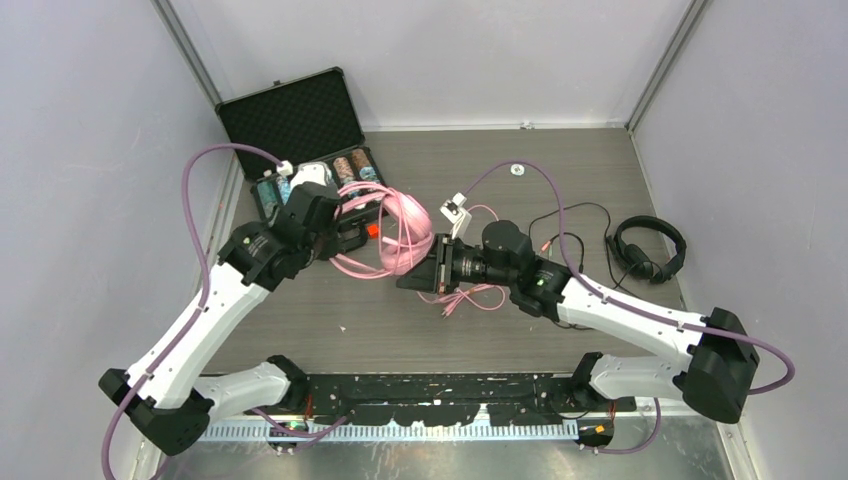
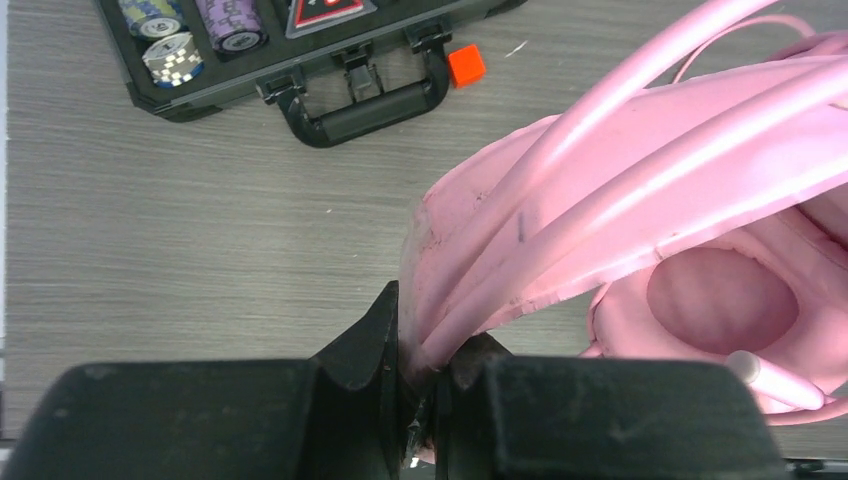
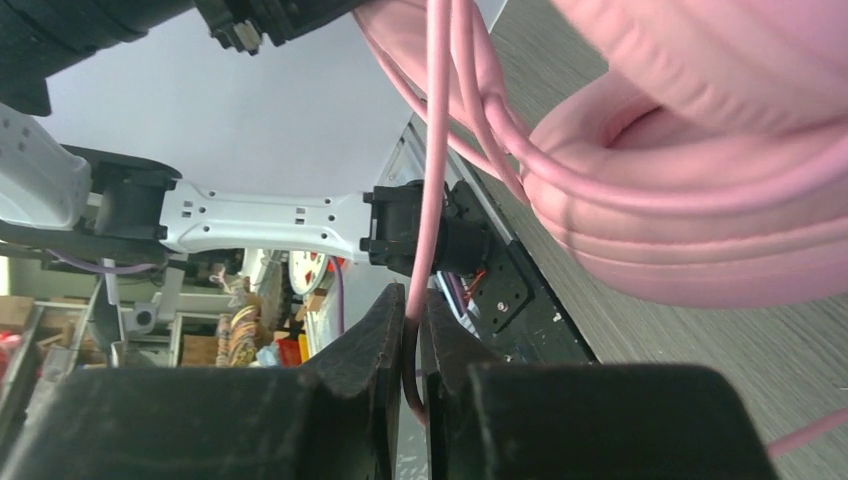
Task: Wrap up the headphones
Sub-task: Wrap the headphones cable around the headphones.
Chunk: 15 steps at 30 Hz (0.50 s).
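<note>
On your table [image 1: 600,170], with the open chip case [image 1: 290,120] at the far left, the job looks about midway through the first of two headsets. The pink headphones [image 1: 408,235] sit near the centre, held between the two arms and well above the surface. Several turns of pink cable [image 1: 385,215] already loop over them. A loose tail trails on the table on their near side, so you have more turns to lay.

The black headphones [image 1: 637,262] lie at the right, apart from both arms, with their thin black cable [image 1: 570,215] sprawled unwound, so that one is all left to do.

Your left gripper [image 2: 420,345] is clamped on the pink headset's edge together with some cable strands. Your right gripper [image 3: 413,315] pinches a single pink strand.
</note>
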Each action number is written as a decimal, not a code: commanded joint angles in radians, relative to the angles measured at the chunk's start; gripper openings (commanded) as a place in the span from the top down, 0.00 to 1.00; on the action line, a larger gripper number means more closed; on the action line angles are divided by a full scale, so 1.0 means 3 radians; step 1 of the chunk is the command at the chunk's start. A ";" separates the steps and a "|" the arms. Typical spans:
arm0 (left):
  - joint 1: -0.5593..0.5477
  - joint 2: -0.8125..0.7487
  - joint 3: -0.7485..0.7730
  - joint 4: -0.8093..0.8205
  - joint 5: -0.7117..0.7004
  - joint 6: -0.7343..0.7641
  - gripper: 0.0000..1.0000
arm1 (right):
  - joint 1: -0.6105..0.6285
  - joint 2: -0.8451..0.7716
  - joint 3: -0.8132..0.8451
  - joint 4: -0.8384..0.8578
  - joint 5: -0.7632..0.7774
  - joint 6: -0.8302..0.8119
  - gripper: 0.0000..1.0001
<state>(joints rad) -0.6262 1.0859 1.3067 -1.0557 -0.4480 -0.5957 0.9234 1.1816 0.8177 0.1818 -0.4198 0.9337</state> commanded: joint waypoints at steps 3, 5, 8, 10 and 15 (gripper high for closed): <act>0.0028 -0.0291 0.0006 0.0713 0.0164 -0.0514 1.00 | 0.0122 -0.0127 0.0031 0.0006 0.0206 -0.0383 0.83; 0.0027 -0.0352 -0.0039 0.0811 0.0224 -0.0623 1.00 | 0.0174 -0.0127 0.0006 0.0034 0.0245 -0.0464 0.82; 0.0030 -0.0427 -0.0074 0.0936 0.0310 -0.0767 1.00 | 0.0243 -0.0153 -0.0041 0.0050 0.0386 -0.0621 0.82; 0.0030 -0.0455 -0.0069 0.0971 0.0358 -0.0851 1.00 | 0.0272 -0.0195 -0.0117 0.0121 0.0472 -0.0743 0.82; 0.0034 -0.0487 -0.0018 0.1005 0.0508 -0.1000 1.00 | 0.0306 -0.0305 -0.0367 0.0435 0.0566 -0.0973 0.82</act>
<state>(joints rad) -0.6262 0.9764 1.2694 -0.9340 -0.3370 -0.7773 1.0004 1.1347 0.7567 0.2066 -0.2962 0.7349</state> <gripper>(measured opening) 0.116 0.181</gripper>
